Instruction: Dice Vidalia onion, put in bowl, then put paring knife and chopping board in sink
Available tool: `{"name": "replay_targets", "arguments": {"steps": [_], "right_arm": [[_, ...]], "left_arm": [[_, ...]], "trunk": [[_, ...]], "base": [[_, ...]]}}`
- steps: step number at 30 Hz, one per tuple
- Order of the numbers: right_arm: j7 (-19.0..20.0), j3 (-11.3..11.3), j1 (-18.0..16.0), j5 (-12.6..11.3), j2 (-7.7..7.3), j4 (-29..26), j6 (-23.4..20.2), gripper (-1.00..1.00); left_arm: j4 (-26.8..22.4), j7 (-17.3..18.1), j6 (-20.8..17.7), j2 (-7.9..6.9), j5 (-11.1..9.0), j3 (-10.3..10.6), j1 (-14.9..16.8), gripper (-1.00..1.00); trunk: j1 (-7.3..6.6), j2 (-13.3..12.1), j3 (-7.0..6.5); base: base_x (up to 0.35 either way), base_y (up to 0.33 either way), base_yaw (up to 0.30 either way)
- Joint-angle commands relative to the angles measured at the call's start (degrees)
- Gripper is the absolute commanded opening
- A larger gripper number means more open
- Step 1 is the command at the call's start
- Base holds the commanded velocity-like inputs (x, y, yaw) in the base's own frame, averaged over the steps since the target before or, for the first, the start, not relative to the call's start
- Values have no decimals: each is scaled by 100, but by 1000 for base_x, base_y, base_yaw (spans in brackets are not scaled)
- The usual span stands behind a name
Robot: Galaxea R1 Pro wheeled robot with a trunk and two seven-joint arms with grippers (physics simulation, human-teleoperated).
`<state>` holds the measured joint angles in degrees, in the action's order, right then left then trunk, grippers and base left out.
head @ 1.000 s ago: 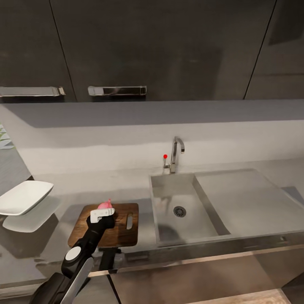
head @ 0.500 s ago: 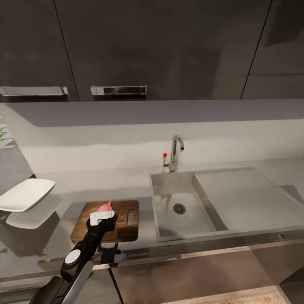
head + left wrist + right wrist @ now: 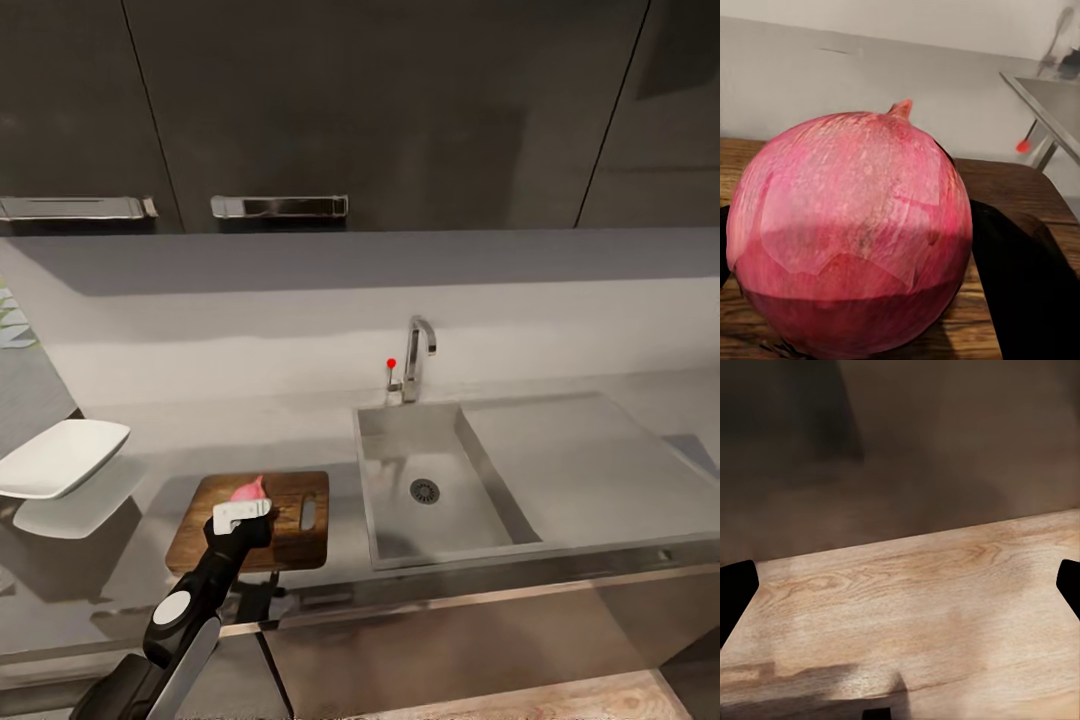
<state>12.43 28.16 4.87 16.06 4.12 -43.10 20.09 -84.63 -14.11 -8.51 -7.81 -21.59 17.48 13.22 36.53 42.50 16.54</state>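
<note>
A pink-red onion [image 3: 248,489] sits near the middle of the dark-brown chopping board [image 3: 295,540] on the grey countertop [image 3: 250,435]. My left gripper [image 3: 243,514] is shut on it; the onion [image 3: 851,232] looms close in the left wrist view with dark fingers [image 3: 1020,285] against its sides and the board [image 3: 1020,184] just beneath. The white bowl [image 3: 60,457] stands left of the board. To the right lies the sink [image 3: 470,520], its basin bare. My right gripper [image 3: 900,592] is open, low over a wooden floor. The paring knife is out of view.
A faucet [image 3: 416,358] with a red-tipped lever [image 3: 391,364] stands behind the sink. A flat drainboard [image 3: 580,465] extends to the right of the basin. Dark wall cabinets with metal handles [image 3: 278,206] hang above. The board's handle slot [image 3: 307,513] faces the sink.
The whole picture has shifted slightly, so the camera moved. My left gripper still holds the onion at the same spot over the board.
</note>
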Motion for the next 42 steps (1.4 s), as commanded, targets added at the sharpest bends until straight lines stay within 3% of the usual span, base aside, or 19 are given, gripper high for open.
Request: {"name": "replay_targets", "arguments": {"steps": [1,11,42], "right_arm": [[49,40,-3,38,9,-12,13,100],[49,40,-4,38,9,-12,13,100],[49,40,-4,38,9,-5,13,100]], "left_arm": [[-10,-57,-19,-9,-38,18,5,-100],[-10,-57,-19,-7,-38,19,5,-100],[-10,-57,-19,-9,-38,18,5,-100]], "trunk": [[1,7,16],[1,7,87],[1,7,92]], "base": [[0,0,0],[0,0,6],[7,10,0]]}}
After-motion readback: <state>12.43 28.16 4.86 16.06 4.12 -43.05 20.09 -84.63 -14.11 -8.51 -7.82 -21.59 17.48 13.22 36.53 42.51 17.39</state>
